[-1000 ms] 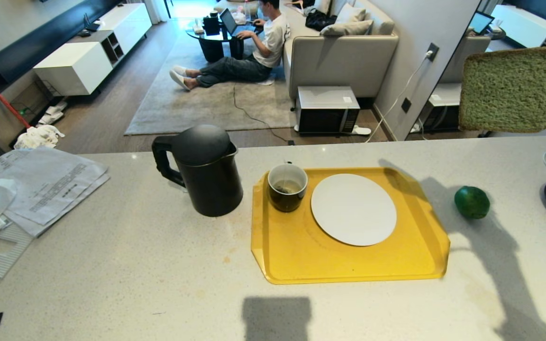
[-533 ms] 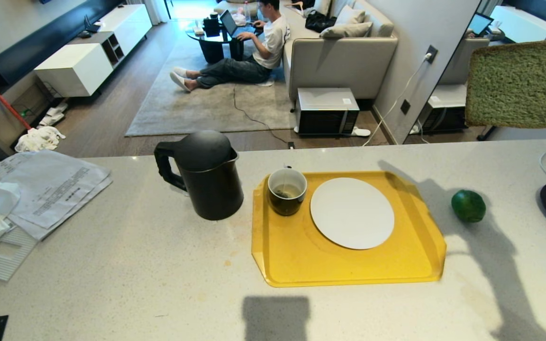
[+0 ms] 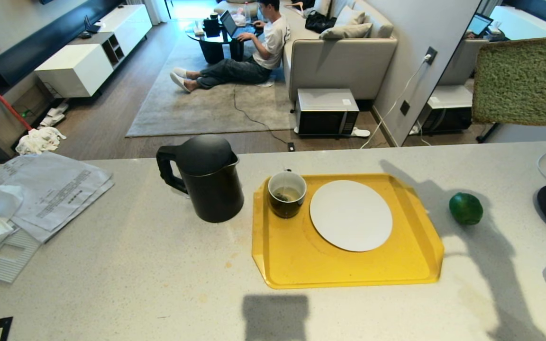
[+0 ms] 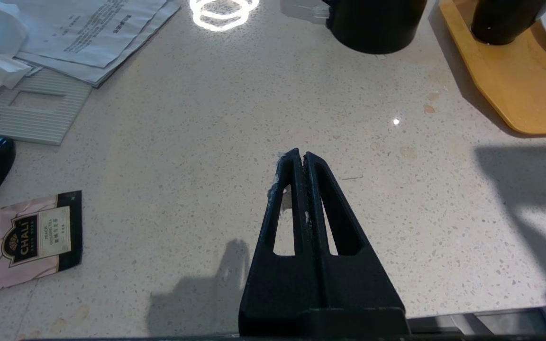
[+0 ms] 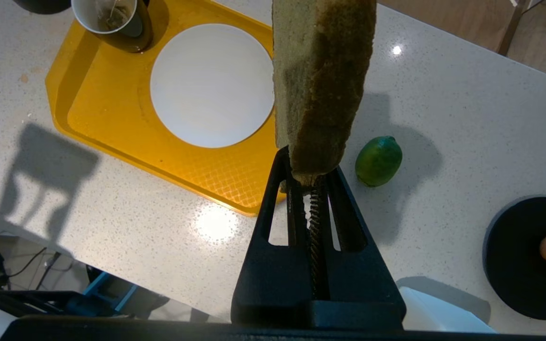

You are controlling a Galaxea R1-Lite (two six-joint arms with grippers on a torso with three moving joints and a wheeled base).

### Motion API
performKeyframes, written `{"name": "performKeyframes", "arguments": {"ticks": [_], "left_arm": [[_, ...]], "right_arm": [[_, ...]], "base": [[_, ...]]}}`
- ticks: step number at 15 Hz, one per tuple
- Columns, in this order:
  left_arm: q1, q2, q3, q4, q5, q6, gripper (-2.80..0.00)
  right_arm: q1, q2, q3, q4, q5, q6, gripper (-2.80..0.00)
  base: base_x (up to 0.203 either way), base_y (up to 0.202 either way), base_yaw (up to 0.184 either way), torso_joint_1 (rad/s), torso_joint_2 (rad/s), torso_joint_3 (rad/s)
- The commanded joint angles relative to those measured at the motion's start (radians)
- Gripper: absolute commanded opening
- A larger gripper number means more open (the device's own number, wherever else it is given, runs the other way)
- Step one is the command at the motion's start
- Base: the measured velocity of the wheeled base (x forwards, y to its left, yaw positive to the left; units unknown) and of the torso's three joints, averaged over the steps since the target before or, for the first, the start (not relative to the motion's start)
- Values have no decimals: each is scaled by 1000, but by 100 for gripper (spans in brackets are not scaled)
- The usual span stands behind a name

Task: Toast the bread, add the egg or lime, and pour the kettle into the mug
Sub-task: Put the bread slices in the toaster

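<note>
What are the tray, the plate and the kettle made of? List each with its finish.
Tray: likely moulded plastic, yellow, with a fine diamond texture on its floor in the right wrist view.
Plate: flat, matte white; ceramic, melamine or card, the look leaves it open.
Kettle: matte black shell, probably plastic or coated metal; no glare on it.

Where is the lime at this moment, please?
In the head view the lime lies on the counter on the robot's right side, just beyond the right edge of the yellow tray, apart from it.

Bread (image 3: 524, 80) aloft; mug (image 3: 286, 193) on yellow tray (image 3: 301, 258).
</note>
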Motion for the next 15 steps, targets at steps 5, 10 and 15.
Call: {"name": "performKeyframes", "arguments": {"ticks": [5,10,15], "left_arm": [[0,2,0,0,0,0,-280],[0,2,0,0,0,0,-280],[0,2,0,0,0,0,-280]], "right_arm": [[-16,-6,10,-26,3,-2,-280],[-21,-15,11,-29,5,-1,-280],[-22,-27,20,-29,5,-1,-280]], "base": [[0,0,0,55,-111,-50],[0,0,0,0,0,0],[-2,5,-102,3,1,1]]}}
